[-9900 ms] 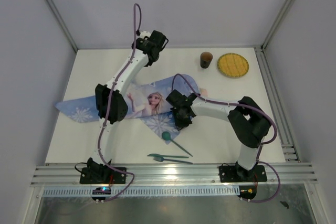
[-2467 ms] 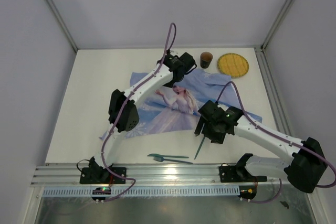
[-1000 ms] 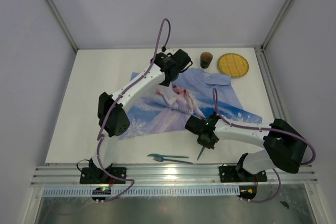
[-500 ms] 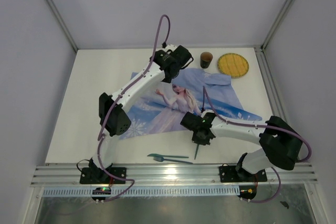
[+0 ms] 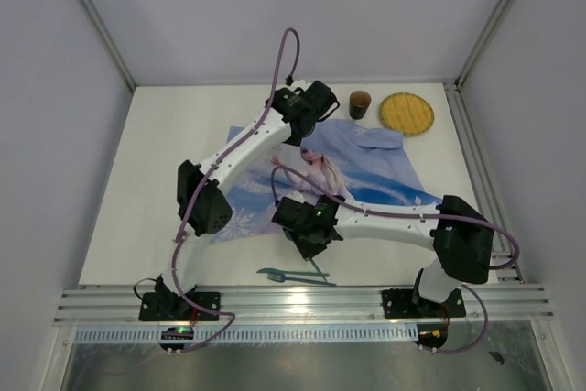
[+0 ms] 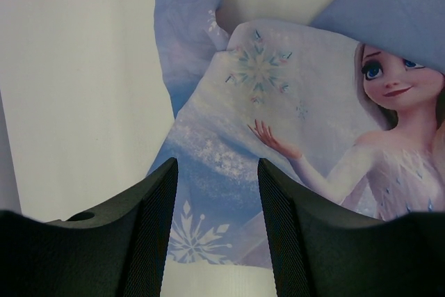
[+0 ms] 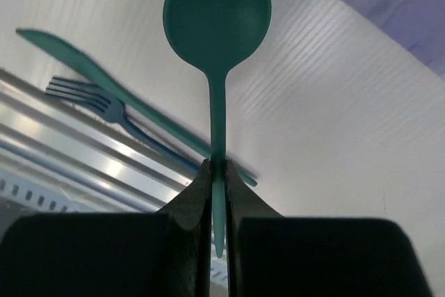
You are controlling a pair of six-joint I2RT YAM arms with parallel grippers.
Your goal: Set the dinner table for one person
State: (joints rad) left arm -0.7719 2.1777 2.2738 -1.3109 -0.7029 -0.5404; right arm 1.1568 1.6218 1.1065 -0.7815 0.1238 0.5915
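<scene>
The right end effector (image 7: 217, 172) pinches the thin handle of the green spoon (image 7: 217, 15), the bowl pointing away from the fingers, probably to lay it beside the knife (image 7: 83, 67) and fork (image 7: 97, 100), which lie side by side at the lower edge of the counter (image 5: 156, 162). The left end effector (image 6: 217, 220) is spread and holds nothing; it hangs over the upper part of the printed cloth (image 6: 278, 102), perhaps to flatten a folded corner. The counter fills the middle of the top view, with bare room at its left. The metal rail at the bottom is close to the cutlery, so care is needed there.
</scene>
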